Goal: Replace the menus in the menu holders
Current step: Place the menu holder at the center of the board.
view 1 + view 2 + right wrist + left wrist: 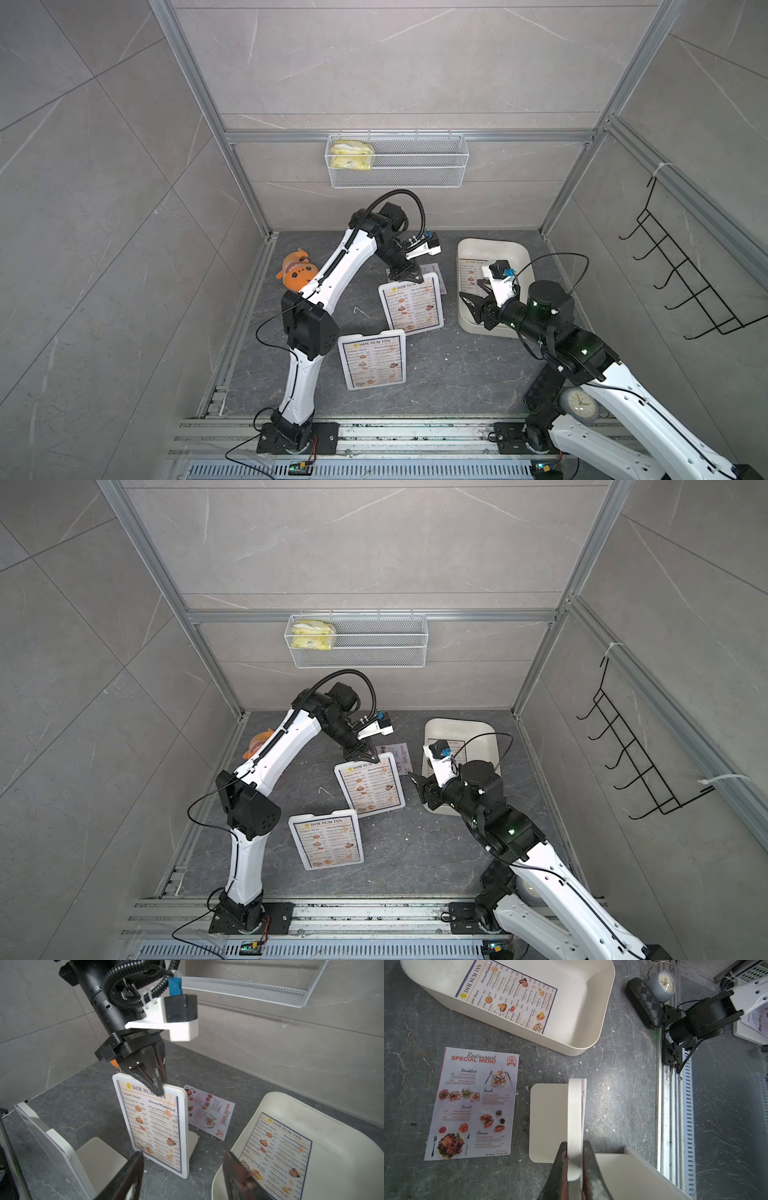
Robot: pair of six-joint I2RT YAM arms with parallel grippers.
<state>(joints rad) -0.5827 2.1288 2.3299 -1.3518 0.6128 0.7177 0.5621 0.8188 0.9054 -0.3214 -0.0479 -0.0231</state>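
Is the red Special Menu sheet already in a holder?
No, the Special Menu sheet lies loose and flat on the table, beside the menu holder that the left gripper pinches.

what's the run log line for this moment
left pincer: shut on far menu holder | right pincer: open, by tray | special menu: on table | loose dim sum menu: in tray
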